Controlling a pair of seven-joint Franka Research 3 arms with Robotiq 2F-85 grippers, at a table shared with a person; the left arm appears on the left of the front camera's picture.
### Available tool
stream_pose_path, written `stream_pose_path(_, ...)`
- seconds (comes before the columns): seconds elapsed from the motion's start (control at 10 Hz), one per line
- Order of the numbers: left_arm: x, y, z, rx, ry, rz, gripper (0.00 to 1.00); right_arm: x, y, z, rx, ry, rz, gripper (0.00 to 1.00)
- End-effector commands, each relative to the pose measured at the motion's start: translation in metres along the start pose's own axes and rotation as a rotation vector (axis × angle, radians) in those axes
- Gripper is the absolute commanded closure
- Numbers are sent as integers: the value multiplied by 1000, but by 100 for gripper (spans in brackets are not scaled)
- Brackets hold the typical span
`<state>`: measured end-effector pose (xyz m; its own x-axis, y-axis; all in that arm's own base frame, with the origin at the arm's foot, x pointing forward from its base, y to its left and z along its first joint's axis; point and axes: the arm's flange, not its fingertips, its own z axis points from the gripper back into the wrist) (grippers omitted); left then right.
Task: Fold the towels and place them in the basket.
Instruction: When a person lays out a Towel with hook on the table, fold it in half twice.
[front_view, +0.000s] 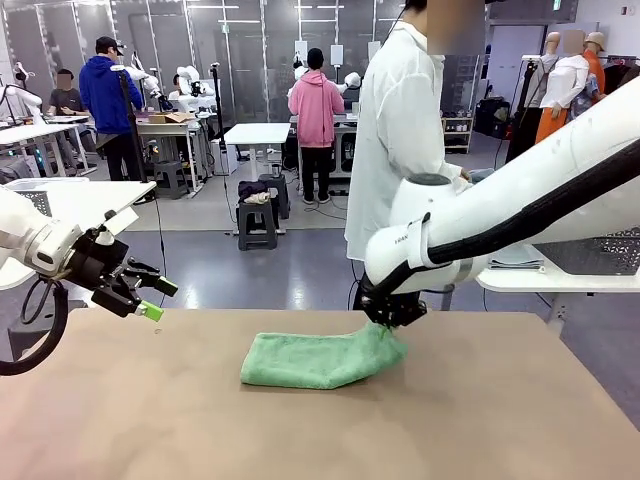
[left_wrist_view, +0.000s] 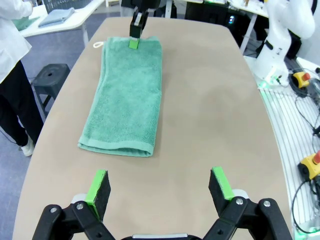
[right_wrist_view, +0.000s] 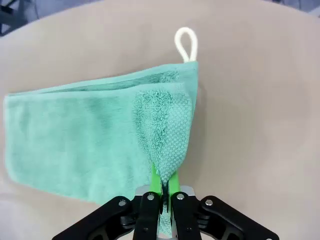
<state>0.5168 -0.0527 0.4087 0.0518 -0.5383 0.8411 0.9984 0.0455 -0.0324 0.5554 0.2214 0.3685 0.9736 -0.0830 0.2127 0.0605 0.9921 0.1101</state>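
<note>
The mint-green terry towel (front_view: 315, 362) lies folded into a long, soft rectangle in the middle of the smooth tan counter (front_view: 150, 420). A white cord loop (right_wrist_view: 186, 44) sticks out at one corner. The right tool (right_wrist_view: 162, 175) is pinched tight on that end's edge, raising a ridge of looped pile between its green pads. The left tool (left_wrist_view: 160, 182) hovers spread wide and empty over the counter's left side, well apart from the cloth. A person in a white coat (front_view: 400, 130) stands at the far edge. A dark mesh basket (front_view: 600, 252) sits on a white side counter (front_view: 520, 280) to the right. Bare counter surrounds the towel.
</note>
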Motion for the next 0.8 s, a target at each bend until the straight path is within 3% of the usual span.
stream_pose_path(0.0, 1, -2, -1, 13, 9, -3, 0, -13, 46, 26, -43, -27, -18, 100)
stream_pose_path(0.4, 1, -2, -1, 13, 9, -3, 0, -31, 160, 39, 3, -15, -1, 100)
stream_pose_path(0.7, 1, -2, -1, 13, 9, -3, 0, -25, 204, 21, 47, -16, -96, 100)
